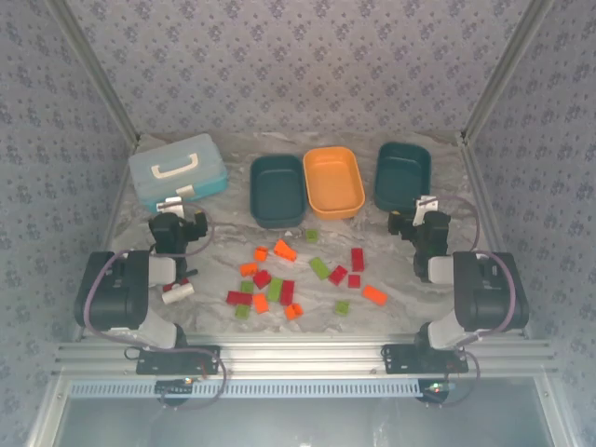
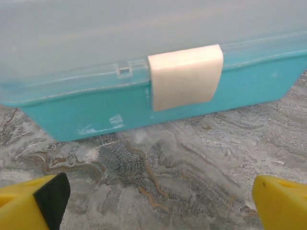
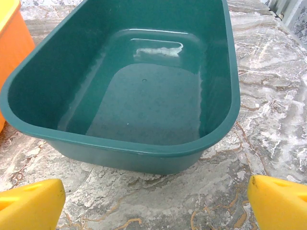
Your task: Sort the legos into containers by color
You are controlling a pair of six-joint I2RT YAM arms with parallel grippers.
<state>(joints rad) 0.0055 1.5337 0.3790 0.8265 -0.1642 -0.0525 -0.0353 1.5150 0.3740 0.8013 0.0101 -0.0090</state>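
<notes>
We are looking down on the counter [image 1: 391,270] with both arms parked at its near edge, and neither one is gripping anything. The left claw [image 1: 180,209] is hanging released, jaws spread wide, pointing at the light blue case [image 1: 179,169] in the far left corner. From that wrist we are seeing its yellow fingertips [image 2: 29,203] well apart at the bottom corners, the case's white latch [image 2: 186,76] facing us across bare marble. The right claw [image 1: 426,209] is standing just as wide and empty-handed, just in front of the right teal tub [image 1: 403,175], and its wrist camera is looking straight into that tub's bare bottom. The three tubs are lining up along the far edge, with the left teal tub [image 1: 277,189], then the orange tub [image 1: 333,182] in the middle, then the right teal one. The legos [image 1: 263,277] are lying scattered across the middle of the counter between the two arms, nearer the near edge, red, orange and green all mixed and every one outside the tubs. A small white cylinder [image 1: 177,291] with a red end is lying near the left arm.
</notes>
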